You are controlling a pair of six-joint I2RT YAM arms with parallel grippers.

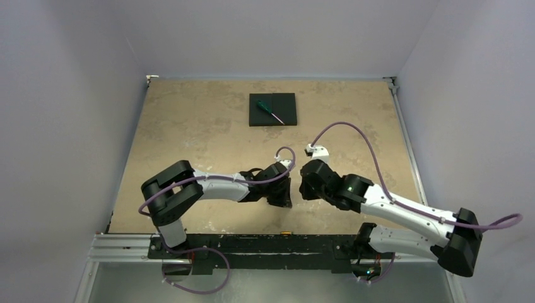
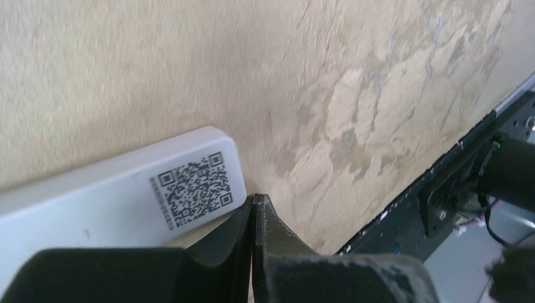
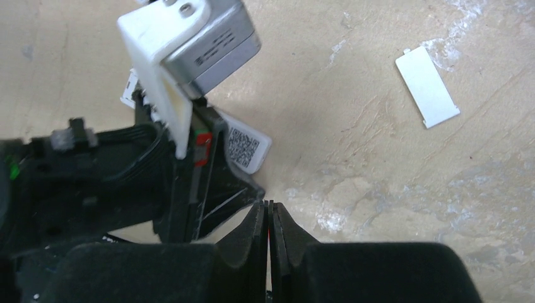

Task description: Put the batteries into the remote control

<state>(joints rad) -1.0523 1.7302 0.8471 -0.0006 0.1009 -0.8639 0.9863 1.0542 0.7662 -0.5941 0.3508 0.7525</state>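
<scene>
Left jaws closed tight, empty. Remote control (image 2: 107, 202) lies QR-label side up on surface (image 2: 378, 95), just left of their tips. Right jaws together bar hairline slit, empty. White cover strip (image 3: 428, 87) well ahead-right.

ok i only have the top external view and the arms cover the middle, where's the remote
observer: the left wrist view shows the remote control lying on the table right beside the left hand, with its QR label facing up.
operator: is that hand holding it
observer: no, its fingers are pressed together with nothing between them.
operator: anything else lying near it
observer: the right wrist view shows a small white cover strip lying flat on the table, apart from the remote control.
</scene>
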